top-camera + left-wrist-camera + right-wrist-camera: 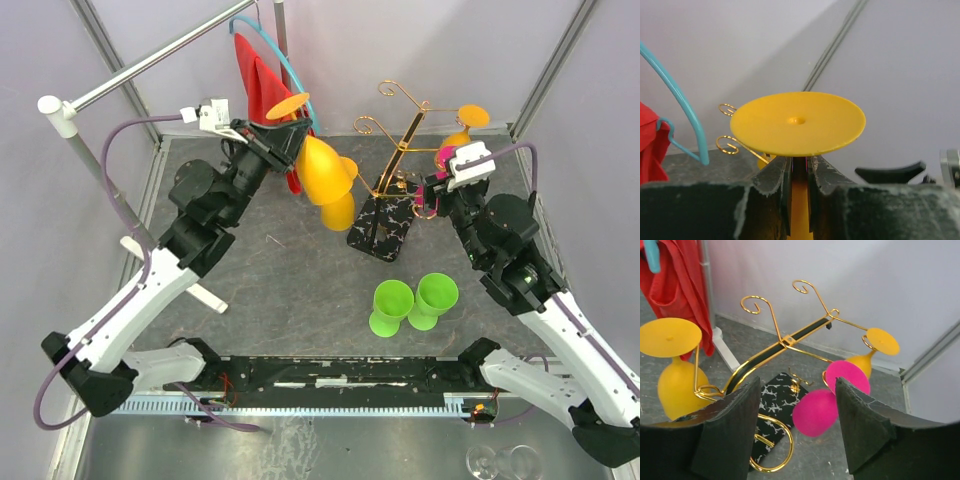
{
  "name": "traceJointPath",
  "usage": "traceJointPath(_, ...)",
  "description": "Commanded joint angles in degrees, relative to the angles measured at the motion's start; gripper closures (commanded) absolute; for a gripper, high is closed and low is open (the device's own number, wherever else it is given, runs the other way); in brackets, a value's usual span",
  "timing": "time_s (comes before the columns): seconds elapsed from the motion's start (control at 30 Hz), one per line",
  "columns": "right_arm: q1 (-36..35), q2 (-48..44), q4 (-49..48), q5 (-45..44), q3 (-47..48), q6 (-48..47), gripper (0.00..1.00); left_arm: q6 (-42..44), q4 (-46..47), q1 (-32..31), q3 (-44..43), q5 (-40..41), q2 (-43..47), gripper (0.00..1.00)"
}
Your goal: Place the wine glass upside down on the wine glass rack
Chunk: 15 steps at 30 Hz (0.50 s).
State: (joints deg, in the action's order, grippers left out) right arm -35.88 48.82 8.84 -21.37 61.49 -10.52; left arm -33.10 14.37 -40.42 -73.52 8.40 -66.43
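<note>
One inverted yellow wine glass (pixel 797 122), stem clamped in left gripper (pixel 799 170); right gripper (pixel 796 390) jaws apart.

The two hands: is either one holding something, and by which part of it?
The left hand holds the yellow wine glass upside down by its stem, just under the foot. The right hand is open and holds nothing.
</note>
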Motion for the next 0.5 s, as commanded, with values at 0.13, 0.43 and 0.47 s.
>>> traceJointPath(0.13,-0.2,2.0,7.6,-7.1,9.1,4.7,0.23,22.3,-7.2,0.2,10.7,-16.4,6.3,0.95)
traceJointPath(0.43,-0.2,7.9,16.0,-13.6,18.8,10.7,0.0,35.1,1.8,-7.0,26.9,-10.2,11.2,0.94)
traceJointPath(0.47,-0.2,8.4,17.2,-14.3,19.8,11.3,0.0,36.3,3.3,-8.0,27.8,-9.6,11.0,0.95)
